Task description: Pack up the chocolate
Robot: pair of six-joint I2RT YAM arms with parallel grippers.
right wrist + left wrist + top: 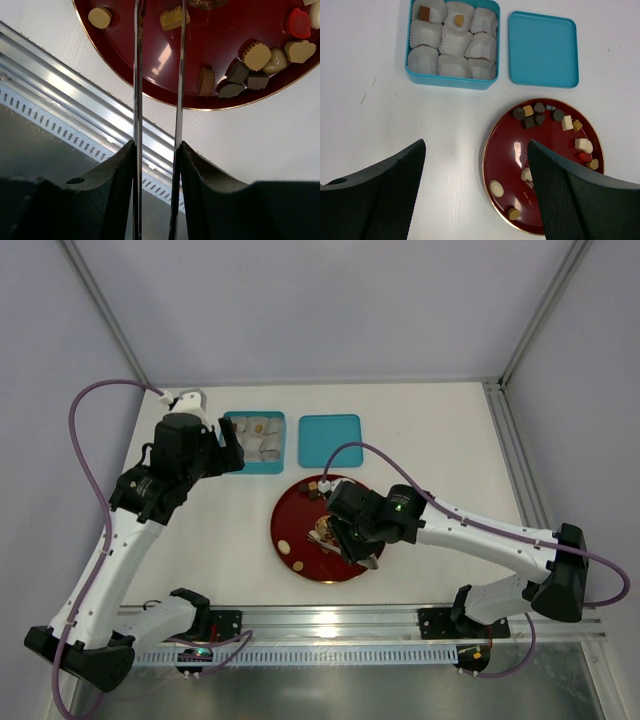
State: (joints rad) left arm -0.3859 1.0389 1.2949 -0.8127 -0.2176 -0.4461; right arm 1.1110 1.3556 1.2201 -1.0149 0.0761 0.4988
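Observation:
The chocolate pieces lie on a red plate, dark, tan and white; they also show in the right wrist view. A teal box of white paper cups holds two pieces, a brown one and a tan one. My left gripper is open and empty, high above the table by the box's left edge. My right gripper is shut on metal tongs, whose two blades reach over the plate. The blade tips are out of view.
The teal lid lies flat to the right of the box. A metal rail runs along the table's near edge, just beyond the plate. In the top view the plate sits mid-table, under the right gripper.

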